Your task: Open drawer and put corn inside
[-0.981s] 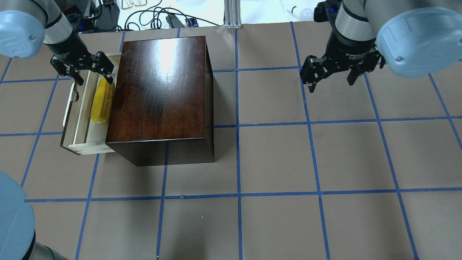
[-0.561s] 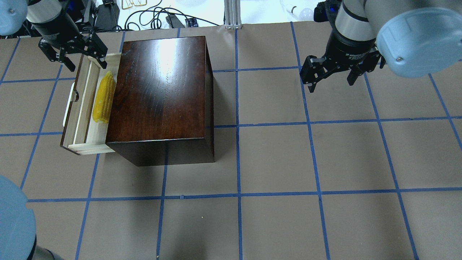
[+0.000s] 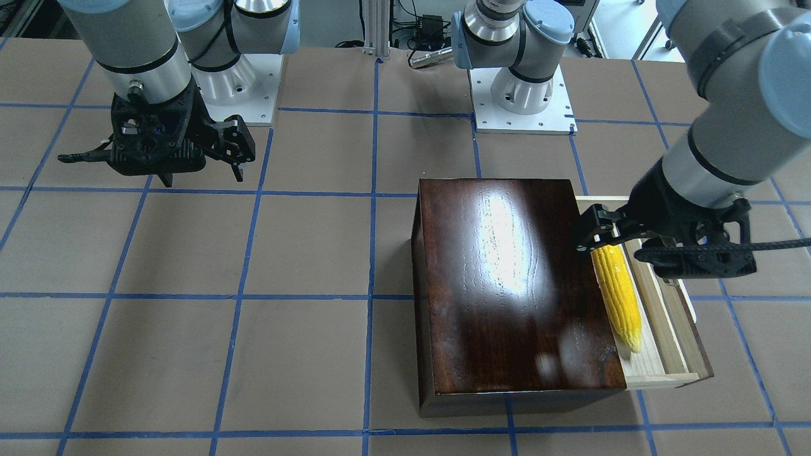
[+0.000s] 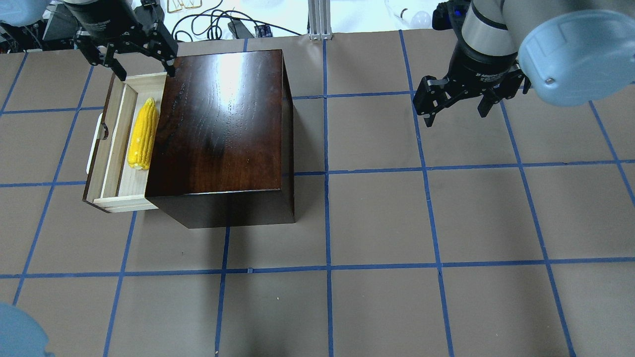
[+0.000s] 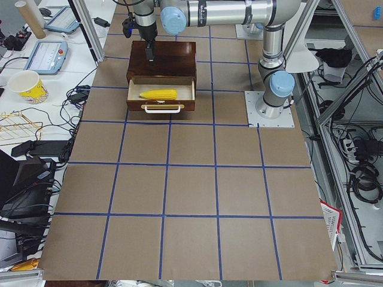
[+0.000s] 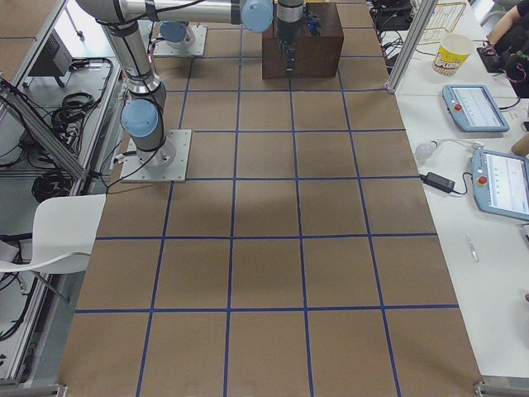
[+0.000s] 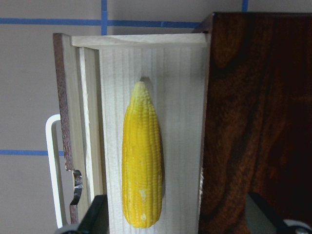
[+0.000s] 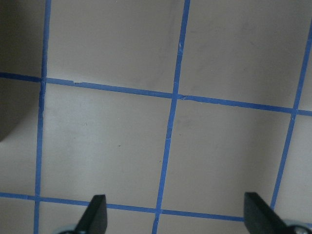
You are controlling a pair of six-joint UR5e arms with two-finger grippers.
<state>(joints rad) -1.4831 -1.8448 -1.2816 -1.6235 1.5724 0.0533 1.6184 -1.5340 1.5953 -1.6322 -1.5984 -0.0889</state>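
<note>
The bright yellow, kernel-textured corn cob [image 4: 143, 135] is found lying lengthwise in the shallow pale-wood drawer [image 4: 124, 202], drawn out of the glossy dark-brown wooden box [image 4: 223, 119] at the overhead view's left. The left tool [image 4: 144, 67] is held wide and empty above the drawer's upper end, judged clear of the cob. The right tool [image 4: 455, 113] is parked wide and empty at upper right over the brown worktop [image 4: 377, 218], out of the way.

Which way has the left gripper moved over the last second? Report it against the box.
Yes: the left gripper has moved up and sideways, from over the drawer toward the box.
</note>
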